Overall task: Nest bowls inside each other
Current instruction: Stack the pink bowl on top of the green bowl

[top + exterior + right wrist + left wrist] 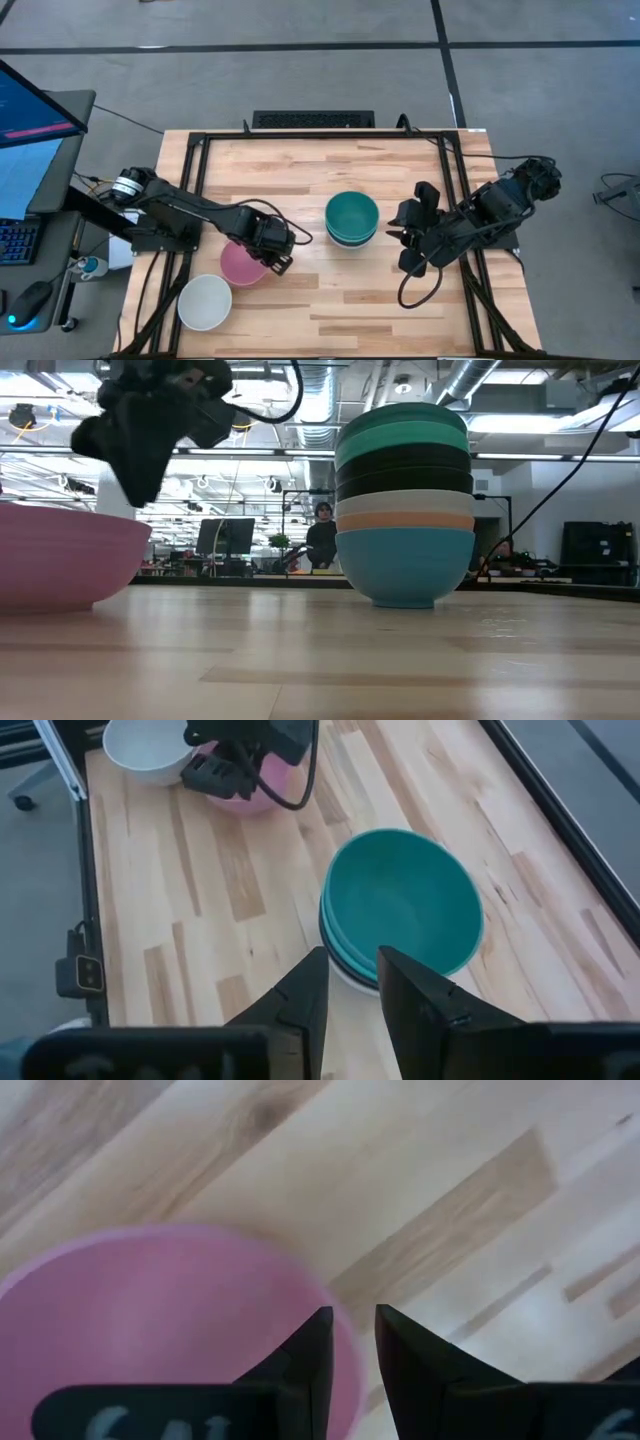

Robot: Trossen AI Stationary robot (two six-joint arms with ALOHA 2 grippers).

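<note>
A pink bowl [238,265] [60,555] [150,1320] stands on its base on the table, left of centre. My left gripper [277,258] [353,1330] is at the side of its rim that faces the stack, part open just above that rim. A stack of several nested bowls [352,215] [403,500] [400,905] stands mid-table, with a cyan-blue bowl at the bottom and a dark teal one on top. A white bowl [205,302] sits alone near the front left corner. My right gripper [408,238] [352,970] waits just right of the stack, part open and touching nothing. My left gripper has its two fingers still above the pink bowl's rim [347,1355], not around it. The fingers come from above, pointing down. The bowl stands upright with its base on the table [300,650].
The table's black frame rails [190,180] run along the left, right and far edges. Bare wood lies between the pink bowl and the stack and along the near edge. A monitor and keyboard [30,130] are off the table to the left.
</note>
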